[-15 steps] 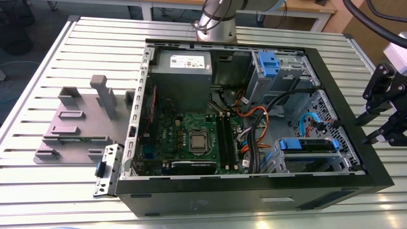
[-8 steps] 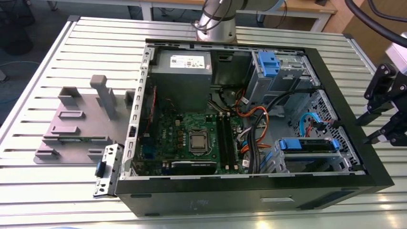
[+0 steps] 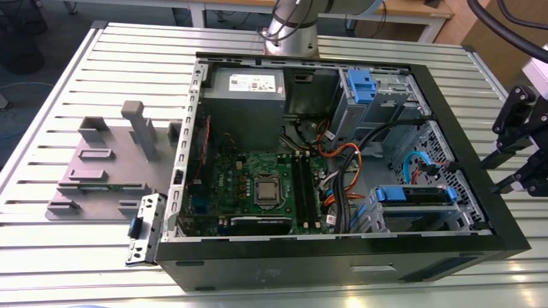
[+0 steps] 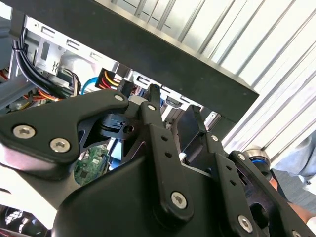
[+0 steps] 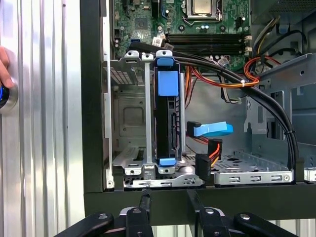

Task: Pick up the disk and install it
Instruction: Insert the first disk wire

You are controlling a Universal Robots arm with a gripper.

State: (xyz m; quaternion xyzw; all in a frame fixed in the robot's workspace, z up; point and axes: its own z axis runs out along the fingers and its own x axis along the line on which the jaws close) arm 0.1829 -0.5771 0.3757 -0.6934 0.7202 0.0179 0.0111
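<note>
The disk stands on edge inside the metal drive cage of the open computer case, with blue rails at both ends. In the exterior view the disk lies in the cage at the case's near right corner. My gripper hovers just outside the case's black wall, in line with the disk. It is open and nothing sits between its fingers. In the second wrist view the gripper points at that same wall. The exterior view has the gripper off the case's right side.
A loose blue data connector and a black power plug hang beside the disk, under bundled cables. A person's hand rests by a round button on the slatted table. A grey fixture plate lies at the exterior view's left.
</note>
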